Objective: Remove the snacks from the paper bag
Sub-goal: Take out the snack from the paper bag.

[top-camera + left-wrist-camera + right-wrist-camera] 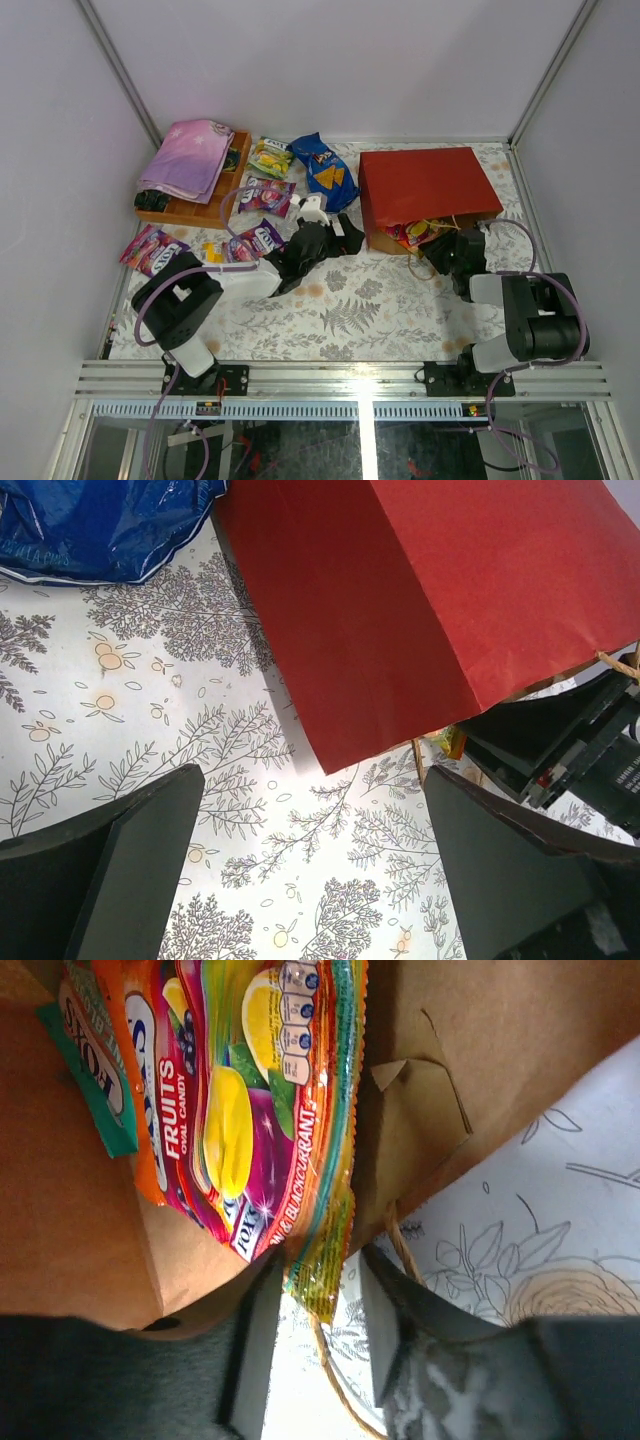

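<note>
Overhead layout of the table. The paper bag lies on its side at the far right, its mouth toward the near edge. Candy packets sit in the mouth and partly stick out of it. The lowest corner of the front packet lies between the fingers of the right claw, just before the mouth. The left claw is over the table, just left of the bag's near left corner. The chip bag lies just beside the paper bag, on its left. Loose packets lie further left, to the right of and before the tray at the far left. A folded cloth rests on the tray.
</note>
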Robot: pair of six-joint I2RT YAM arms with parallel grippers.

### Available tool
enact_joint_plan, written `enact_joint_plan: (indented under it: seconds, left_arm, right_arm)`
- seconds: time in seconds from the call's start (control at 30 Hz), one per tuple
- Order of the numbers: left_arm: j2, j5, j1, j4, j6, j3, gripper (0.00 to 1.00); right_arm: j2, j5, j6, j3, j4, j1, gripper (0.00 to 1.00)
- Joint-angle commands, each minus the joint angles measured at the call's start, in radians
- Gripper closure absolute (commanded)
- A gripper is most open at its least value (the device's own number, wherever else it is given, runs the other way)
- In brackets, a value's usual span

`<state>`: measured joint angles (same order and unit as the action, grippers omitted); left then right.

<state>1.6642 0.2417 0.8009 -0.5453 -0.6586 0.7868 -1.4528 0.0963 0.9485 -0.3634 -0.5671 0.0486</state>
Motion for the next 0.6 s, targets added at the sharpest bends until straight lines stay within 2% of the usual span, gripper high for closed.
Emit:
enact_joint_plan:
  seconds: [0.0,0.2,0.27,0.4,0.57]
  left_arm:
    - [0.006,-0.007,-0.006,-0.048,-0.013,-0.006,0.09]
    - [-0.027,0.021,-0.047,-0.022,0.003,-0.049,0.05]
    - [-0.036,0.005,-0.091,-0.001,0.016,-0.056,0.00]
    - [-0.046,0.019,-0.124,-0.011,0.100,-0.078,0.00]
    - [-0.032,0.056,-0.124,-0.101,0.161,-0.121,0.00]
  right_arm:
    - [-0.055,-0.018,0.028,-0.012,-0.152,0.015,0.67]
    - [-0.105,-0.015,0.057,-0.064,-0.194,0.016,0.98]
    - [-0.097,-0.015,0.053,-0.089,-0.177,0.016,1.00]
    - [-0.071,-0.024,0.033,-0.129,-0.138,0.016,1.00]
    - [-0.064,-0.049,0.018,-0.174,-0.107,0.015,1.00]
